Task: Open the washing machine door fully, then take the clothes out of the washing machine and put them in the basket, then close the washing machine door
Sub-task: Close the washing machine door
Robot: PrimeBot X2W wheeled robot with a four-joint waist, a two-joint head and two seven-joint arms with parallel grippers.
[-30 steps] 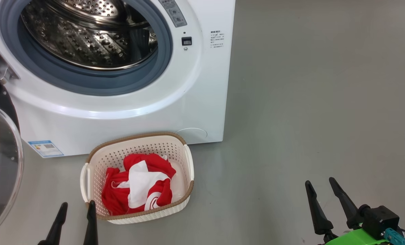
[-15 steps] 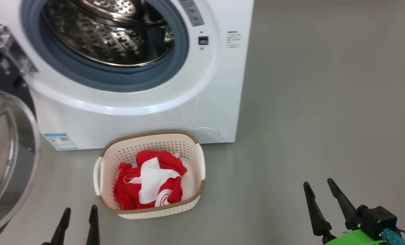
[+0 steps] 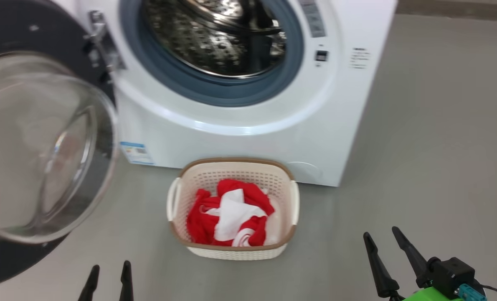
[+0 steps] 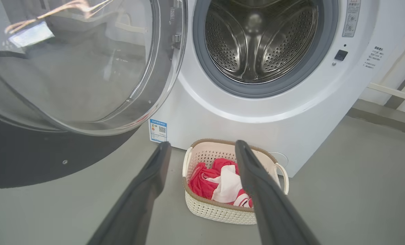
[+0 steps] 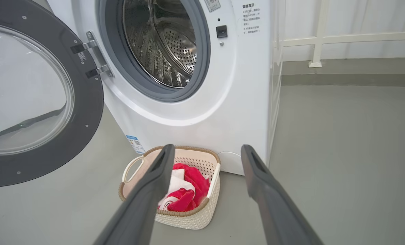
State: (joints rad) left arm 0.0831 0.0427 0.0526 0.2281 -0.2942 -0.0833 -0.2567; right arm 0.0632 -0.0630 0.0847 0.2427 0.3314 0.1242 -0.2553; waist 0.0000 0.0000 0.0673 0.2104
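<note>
The left gripper [image 3: 110, 269] sits at the lower left of the head view, its two dark fingertips pointing up and spread apart with nothing between them. The right gripper [image 3: 380, 236] sits at the lower right, fingers likewise parted and empty, rising from a black wrist block [image 3: 449, 271] on a green mount [image 3: 432, 294].

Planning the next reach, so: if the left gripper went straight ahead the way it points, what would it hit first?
Probably the basket, in front of the washing machine; depth is unclear.

No text on the washing machine [image 4: 223, 112] is legible.
</note>
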